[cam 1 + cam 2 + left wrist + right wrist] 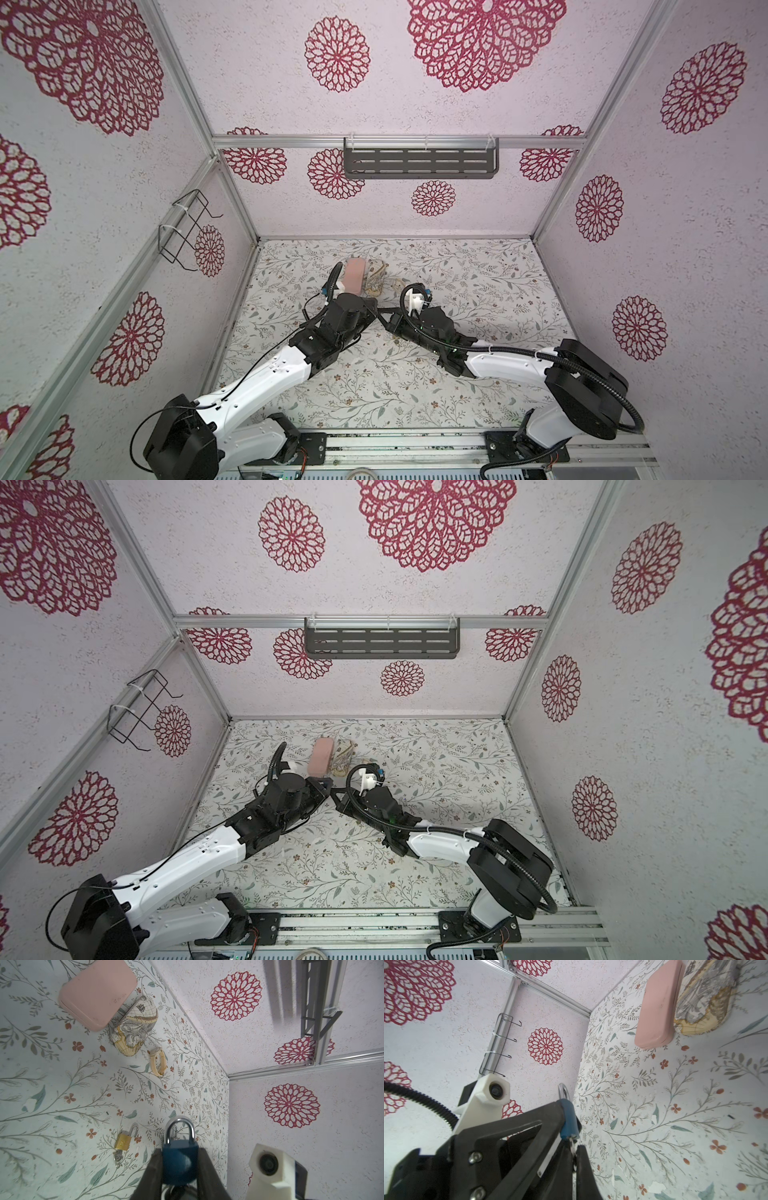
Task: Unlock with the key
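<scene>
With the left fingers (153, 1169) pinching the blue padlock (179, 1160) and the right fingers (584, 1172) pressed together on what seems the key (572, 1144), turn squarely about the keyway, lock body held steady.

- A robot lab test cell, dressed to look homely; bare aluminium frame (282, 142) edges every panel
- The walls (257, 83) wear printed paper with red medallions; the surface (478, 374) carries a leafy floral sheet
- Two white-and-black arms, the left arm (257, 386) and the right arm (507, 365), are bolted to a metal rail (415, 451) along the near edge of the surface; cables run along them in the open
- A slotted grey shelf (420, 164) and a wire rack (183, 232) hang from the frame by white zip ties
</scene>
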